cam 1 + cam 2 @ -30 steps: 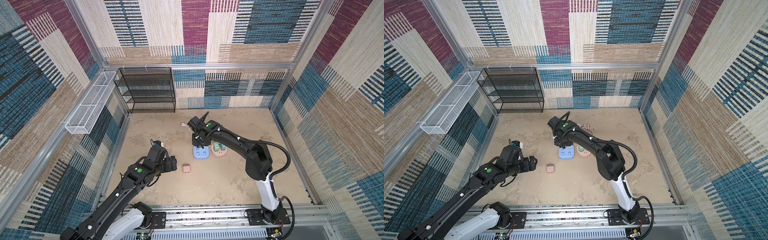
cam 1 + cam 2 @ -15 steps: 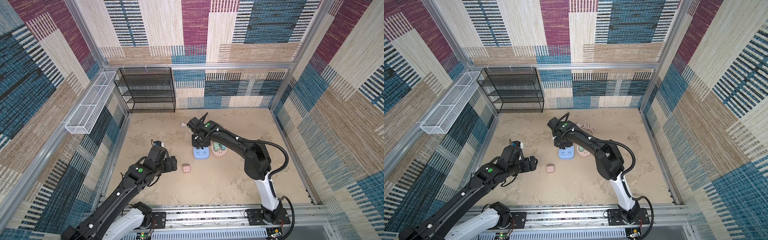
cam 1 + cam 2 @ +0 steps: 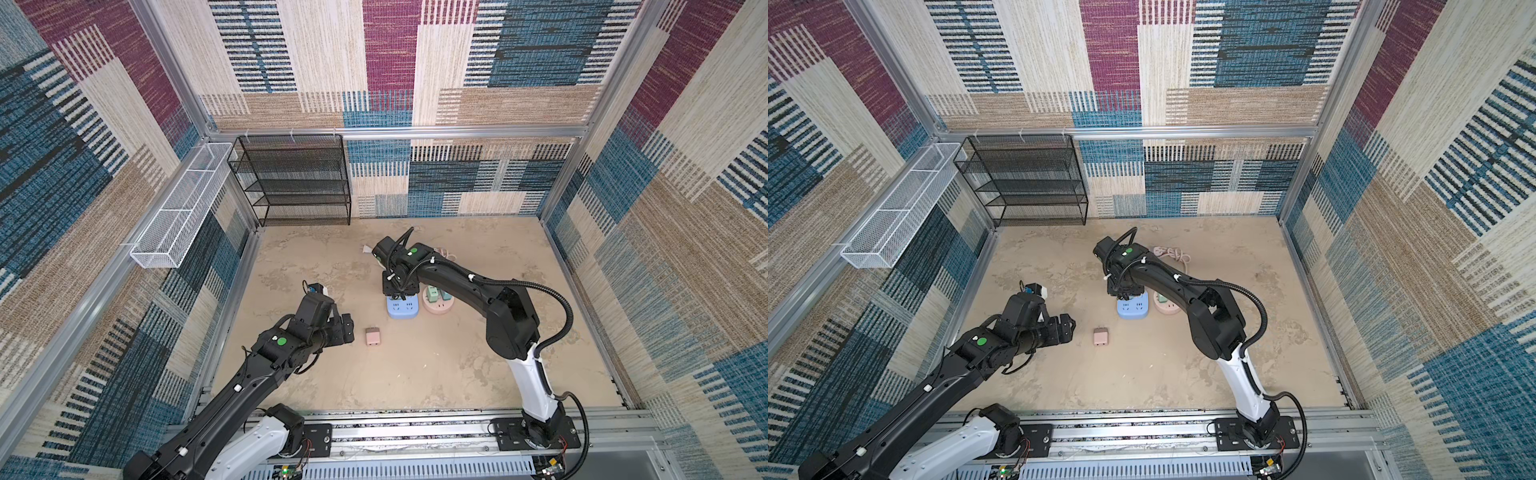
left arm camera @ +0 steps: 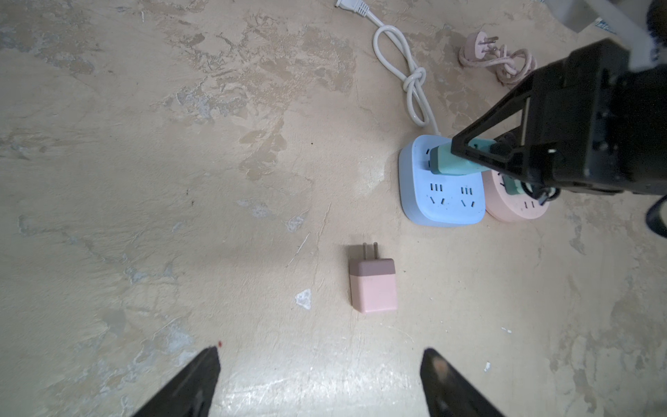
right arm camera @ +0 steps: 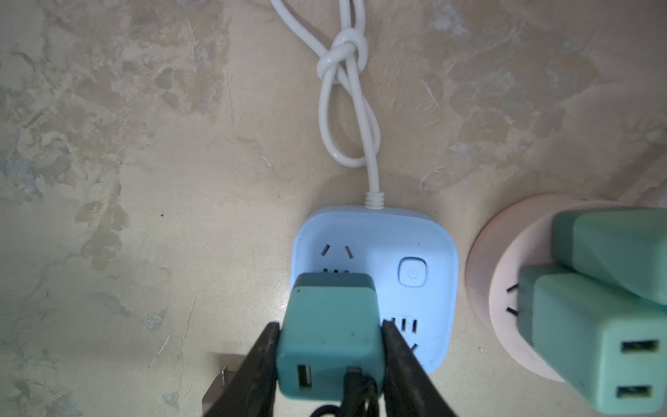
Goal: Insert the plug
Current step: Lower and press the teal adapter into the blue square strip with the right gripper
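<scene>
Teal plastic fills the gap between the fingers of the right tool (image 5: 330, 326); it is pinched on a teal plug (image 4: 447, 162), one finger on each side face, and holds it upright over the blue socket block (image 5: 435, 307); the plug's darker end meets the block's top face at the socket next to the power button (image 5: 412, 273), on the half of the block where the white cord (image 5: 346, 47) leaves it; its prongs are hidden, so how deep they sit I cannot tell; the two sockets on the block's other half stand bare in the left wrist view; the white cord leads away from the block, tied in a loose knot, and ends in a flat white plug (image 4: 352, 5) lying on the tabletop (image 4: 144, 180); just beside the block, on its right in both top views, stands a round pink socket (image 4: 519, 213) with two teal adapters (image 5: 592, 332) standing in it; farther from the block on that side lies a coiled pink cord (image 4: 505, 61) with its three-pin end; near the block, on the side opposite the white cord, a pink charger (image 4: 373, 289) lies flat and apart from it, prongs pointing towards the block; the left tool (image 4: 321, 352) hovers past the charger, well apart from the block, fingers spread wide and holding nothing; a black mesh shelf (image 3: 291, 183) and a white wire basket (image 3: 178, 216) stand far from the block at the enclosure's walls.
</scene>
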Controlling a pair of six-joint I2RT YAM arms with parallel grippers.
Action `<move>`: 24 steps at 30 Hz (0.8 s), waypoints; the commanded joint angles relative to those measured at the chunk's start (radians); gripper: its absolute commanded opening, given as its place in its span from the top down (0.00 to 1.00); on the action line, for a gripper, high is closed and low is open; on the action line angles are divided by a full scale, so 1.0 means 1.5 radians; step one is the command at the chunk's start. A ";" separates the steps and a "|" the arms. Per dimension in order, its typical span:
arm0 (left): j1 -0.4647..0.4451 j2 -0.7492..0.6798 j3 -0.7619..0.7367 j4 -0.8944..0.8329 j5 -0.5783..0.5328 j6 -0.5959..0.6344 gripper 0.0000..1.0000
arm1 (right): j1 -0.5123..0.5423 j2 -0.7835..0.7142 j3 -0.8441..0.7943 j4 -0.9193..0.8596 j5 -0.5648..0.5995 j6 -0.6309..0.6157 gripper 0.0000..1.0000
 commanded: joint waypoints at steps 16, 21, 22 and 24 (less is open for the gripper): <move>0.001 0.005 -0.006 0.025 0.000 -0.006 0.08 | 0.004 0.040 0.004 -0.017 0.008 -0.018 1.00; 0.001 0.004 -0.009 0.025 0.000 -0.005 0.08 | 0.004 0.048 -0.028 -0.003 -0.009 -0.020 1.00; 0.000 0.002 -0.010 0.027 -0.001 -0.005 0.08 | 0.003 0.046 -0.039 0.006 -0.019 -0.024 1.00; 0.001 0.003 -0.012 0.027 -0.001 -0.005 0.08 | 0.003 0.045 -0.058 0.020 -0.037 -0.025 1.00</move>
